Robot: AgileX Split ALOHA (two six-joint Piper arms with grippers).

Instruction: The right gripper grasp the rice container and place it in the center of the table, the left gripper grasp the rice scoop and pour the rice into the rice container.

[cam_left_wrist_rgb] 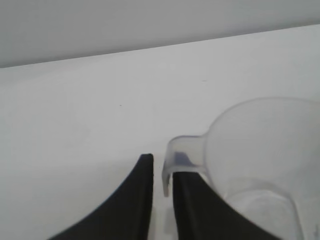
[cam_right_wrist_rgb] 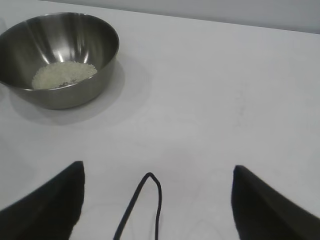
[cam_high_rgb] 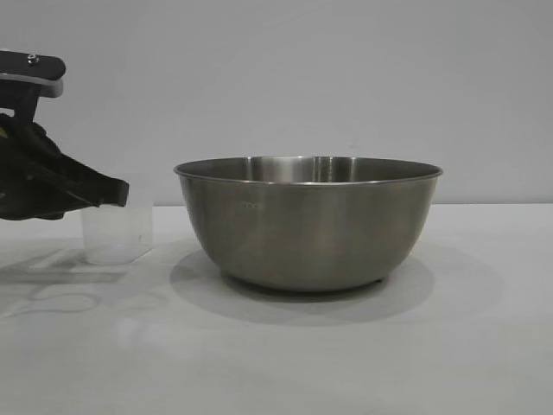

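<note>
Because the rice container (cam_high_rgb: 308,223) already stands at the middle of the table (cam_high_rgb: 484,346) with the rice (cam_right_wrist_rgb: 63,75) lying in its bottom, the remaining risk is judged to be tipping the empty rice scoop (cam_high_rgb: 117,232), which stands upright just to the left of the bowl, should the arm pull away before letting go. In the left wrist view the left gripper (cam_left_wrist_rgb: 163,186) is nearly closed, its fingers (cam_left_wrist_rgb: 137,200) straddling the scoop's loop handle (cam_left_wrist_rgb: 182,157), though firm clamping cannot be confirmed. The right gripper (cam_right_wrist_rgb: 157,200) hangs wide open and empty, well clear of the bowl.
</note>
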